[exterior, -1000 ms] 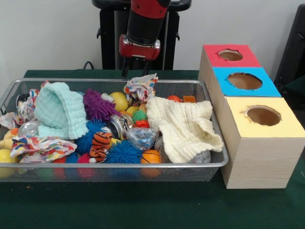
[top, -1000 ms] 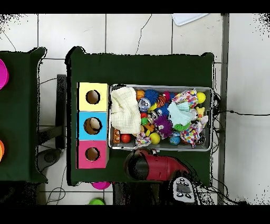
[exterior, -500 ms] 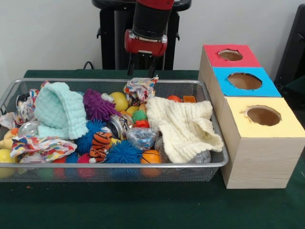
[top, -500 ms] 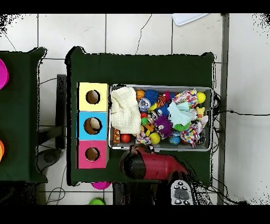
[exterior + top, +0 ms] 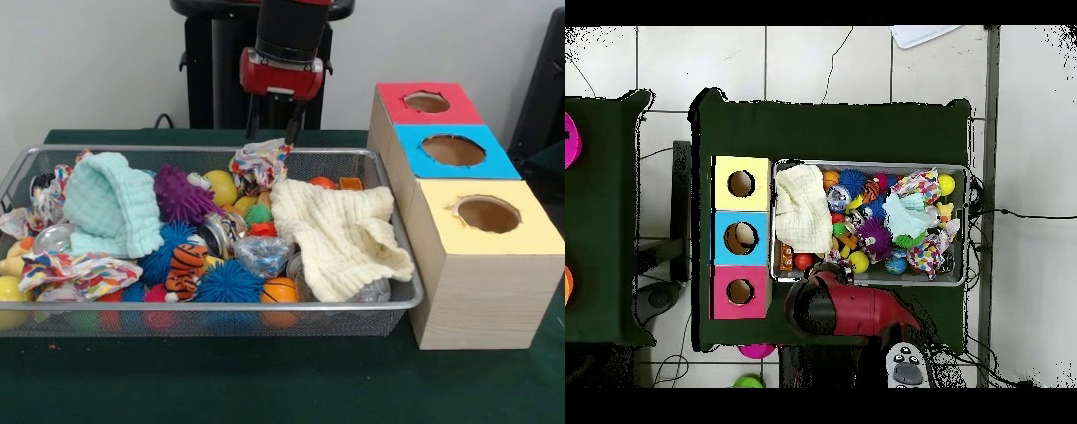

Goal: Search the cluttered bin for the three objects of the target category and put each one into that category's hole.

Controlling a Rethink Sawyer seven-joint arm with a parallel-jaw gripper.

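1. A dark green tablecloth covered the table under a pale wall; from above, a tiled floor showed around it.

2. A wire mesh bin sat on the cloth, crammed with toys and cloths; just beside it, at its right in the front view, stood a wooden box with three holes in a row; the red hole lay farthest back, the blue hole in the middle, the yellow hole nearest the camera.

3. The gripper hung from the red and black arm above the bin's far rim, its two thin fingers apart and nothing between them, so the jaws stood open and empty; their tips were just above a crumpled patterned wrapper that lay against the far wall of the bin.

4. From above, the arm covered the bin's edge nearest the robot.

5. In the bin, a cream knitted cloth was draped over the right end; a mint green cloth was heaped at the left; a purple spiky ball lay between them beside a yellow ball.

6. Nearer the front rim were a blue spiky ball, a striped tiger toy, an orange ball and a flat patterned wrapper.

7. The pictures did not show which category was the target; all the loose things lay inside the bin, though from above a pale shape showed inside the blue hole.
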